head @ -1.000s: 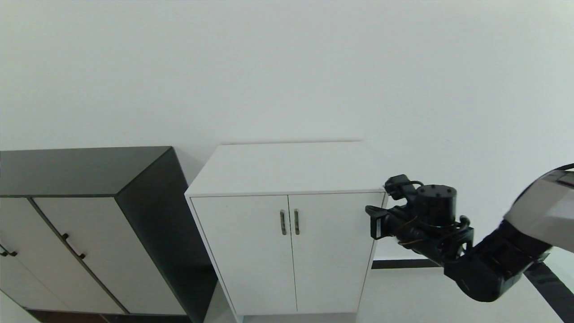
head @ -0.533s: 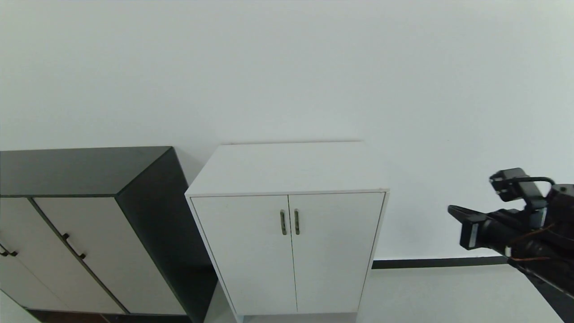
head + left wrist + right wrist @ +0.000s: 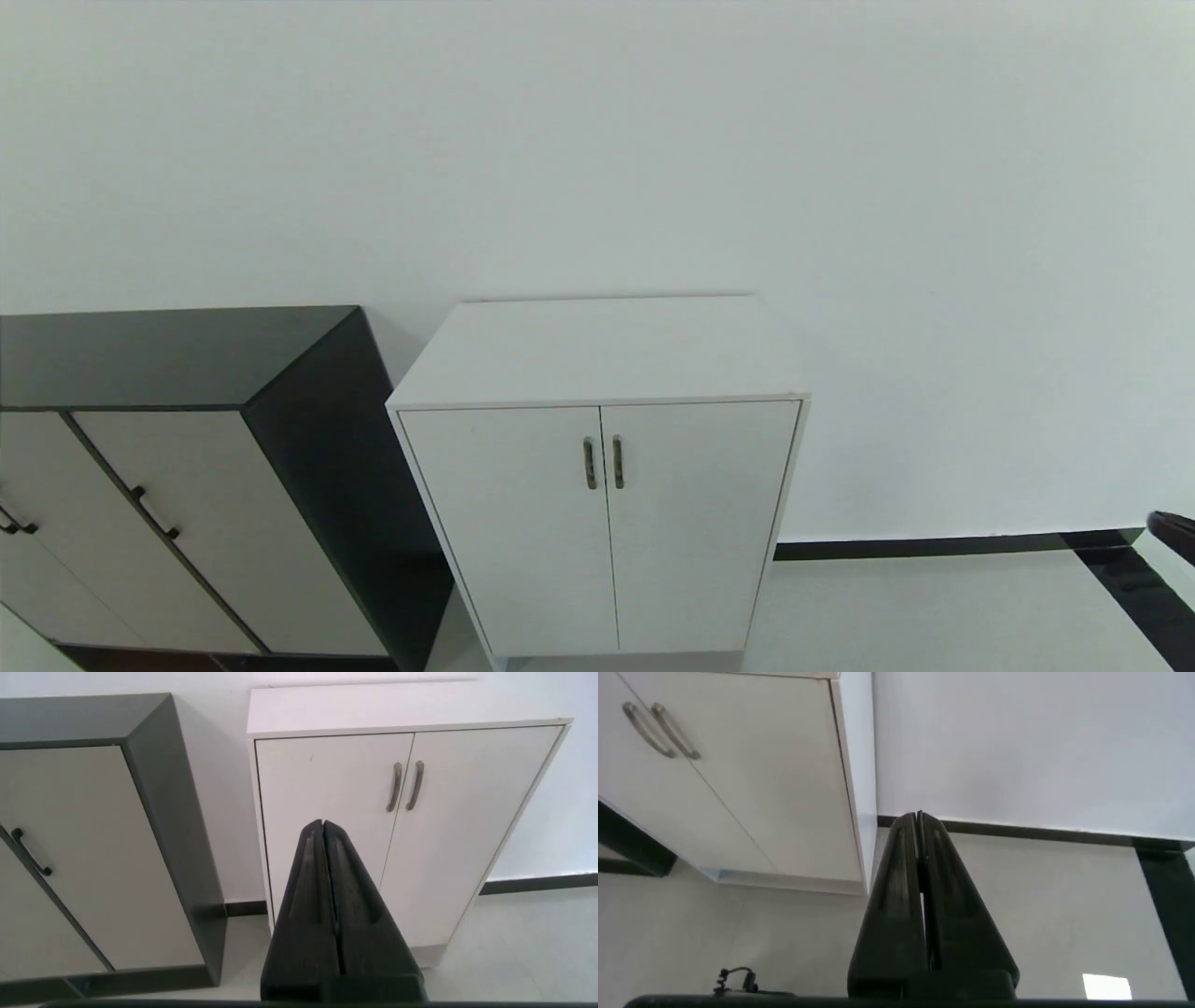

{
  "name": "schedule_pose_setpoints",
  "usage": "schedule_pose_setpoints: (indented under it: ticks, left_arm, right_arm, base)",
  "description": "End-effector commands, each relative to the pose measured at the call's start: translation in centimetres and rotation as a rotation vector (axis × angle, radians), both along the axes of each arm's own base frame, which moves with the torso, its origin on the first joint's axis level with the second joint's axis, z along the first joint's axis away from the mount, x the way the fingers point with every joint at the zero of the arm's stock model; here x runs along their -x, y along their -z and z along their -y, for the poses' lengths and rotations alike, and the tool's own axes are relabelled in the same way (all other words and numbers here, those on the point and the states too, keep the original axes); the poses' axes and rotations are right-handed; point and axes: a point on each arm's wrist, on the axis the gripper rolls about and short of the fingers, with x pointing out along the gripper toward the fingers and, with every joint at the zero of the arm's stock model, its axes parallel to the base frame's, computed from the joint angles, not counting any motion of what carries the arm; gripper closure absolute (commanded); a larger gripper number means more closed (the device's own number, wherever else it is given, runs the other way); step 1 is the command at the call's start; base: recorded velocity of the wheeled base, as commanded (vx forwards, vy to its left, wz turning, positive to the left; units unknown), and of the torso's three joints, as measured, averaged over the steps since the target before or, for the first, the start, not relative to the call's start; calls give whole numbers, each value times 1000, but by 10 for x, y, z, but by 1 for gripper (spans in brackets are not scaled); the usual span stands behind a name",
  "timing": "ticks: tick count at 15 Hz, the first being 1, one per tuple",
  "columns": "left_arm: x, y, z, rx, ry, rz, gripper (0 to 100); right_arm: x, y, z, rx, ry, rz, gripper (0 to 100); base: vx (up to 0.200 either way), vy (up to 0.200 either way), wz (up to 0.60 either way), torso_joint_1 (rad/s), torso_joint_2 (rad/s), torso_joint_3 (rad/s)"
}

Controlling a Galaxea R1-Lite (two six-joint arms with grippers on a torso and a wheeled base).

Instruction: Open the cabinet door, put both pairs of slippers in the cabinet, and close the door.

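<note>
1. Left gripper [image 3: 324,835]: fingers pressed together, nothing held. It hangs short of the white cabinet [image 3: 597,355], well apart from it.
2. Right gripper [image 3: 920,826]: fingers also pressed together and empty, over bare floor [image 3: 915,607] off the cabinet's right side.
3. Change: a second ago the right arm [image 3: 1174,530] sat at the cabinet's upper right corner. It has since swung out towards 4 o'clock, leaving a dark tip at the head view's edge.
4. White cabinet, 6 o'clock in the head view: both doors [image 3: 509,523] flush shut, paired handles [image 3: 589,463] untouched by either gripper.
5. Dark cabinet [image 3: 317,448], 8 o'clock, stands beside it.
6. Reading: the arm looks clear of a shut door. Whether the slippers are inside cannot be told.
</note>
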Motion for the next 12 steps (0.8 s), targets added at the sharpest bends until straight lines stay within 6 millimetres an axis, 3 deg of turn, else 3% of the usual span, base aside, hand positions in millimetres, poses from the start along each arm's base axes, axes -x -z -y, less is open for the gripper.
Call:
schedule_pose_setpoints:
  ticks: [1, 3, 7, 12]
  left_arm:
    - [0, 0, 0, 4, 0, 0, 100]
    - [0, 0, 0, 12, -19, -2, 100]
    - [0, 0, -1, 17, -25, -2, 100]
    - [0, 0, -1, 15, -25, -2, 100]
  right_arm:
    - [67, 8, 9, -11, 5, 104, 100]
    - [83, 30, 11, -15, 3, 88, 100]
    - [92, 76, 12, -15, -2, 76, 100]
    - [96, 90, 13, -21, -2, 97, 100]
  base:
    - [0, 0, 0, 0, 0, 0]
    - [0, 0, 0, 0, 0, 0]
    - [0, 0, 0, 0, 0, 0]
    - [0, 0, 0, 0, 0, 0]
